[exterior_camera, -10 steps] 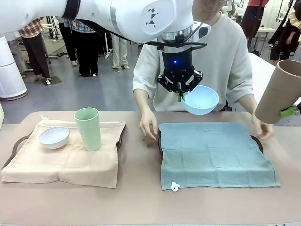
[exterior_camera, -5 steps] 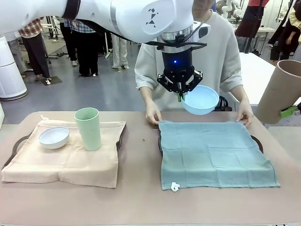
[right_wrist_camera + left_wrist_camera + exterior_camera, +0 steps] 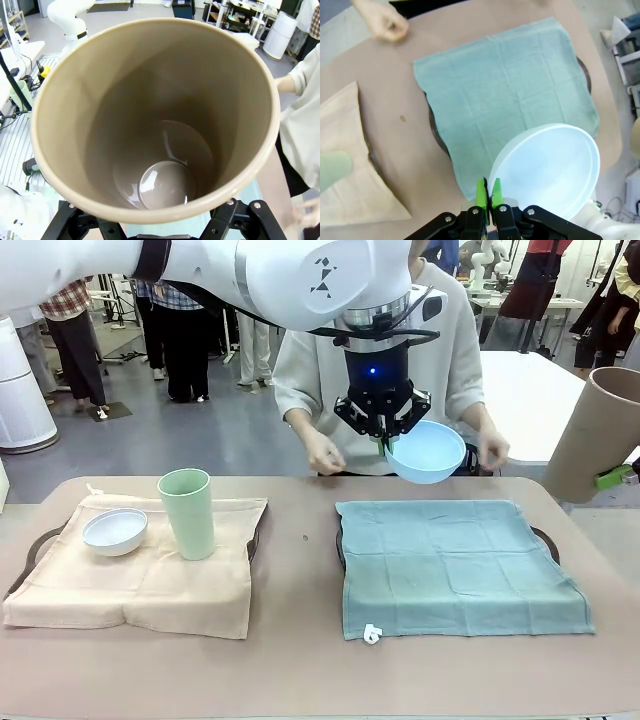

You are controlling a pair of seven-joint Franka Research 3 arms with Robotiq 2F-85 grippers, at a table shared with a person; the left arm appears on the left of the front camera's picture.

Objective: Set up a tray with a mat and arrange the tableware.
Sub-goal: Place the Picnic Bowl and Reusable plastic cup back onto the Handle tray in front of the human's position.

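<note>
A teal mat (image 3: 460, 565) lies flat over a dark tray (image 3: 541, 536) at the right. Above the mat's far edge my left gripper (image 3: 382, 438) is shut on the rim of the light blue bowl (image 3: 428, 452). In the left wrist view its green pads (image 3: 481, 192) pinch that bowl (image 3: 550, 172) over the mat (image 3: 505, 95). At the far right my right gripper (image 3: 608, 477) is shut on the tan-brown cup (image 3: 598, 435), held tilted above the table; the cup's (image 3: 155, 115) inside is empty. On the left tray's beige mat (image 3: 140, 580) stand the white bowl (image 3: 115, 531) and the pale green cup (image 3: 188, 512).
The person stands at the far side with both hands (image 3: 325, 452) raised off the table, just beyond the teal mat. A strip of bare table runs between the two trays and along the front edge. Other people stand far behind.
The person's hands have let go of the teal mat's far corners and drawn back off the table. Both arms and what they hold have stayed still.
</note>
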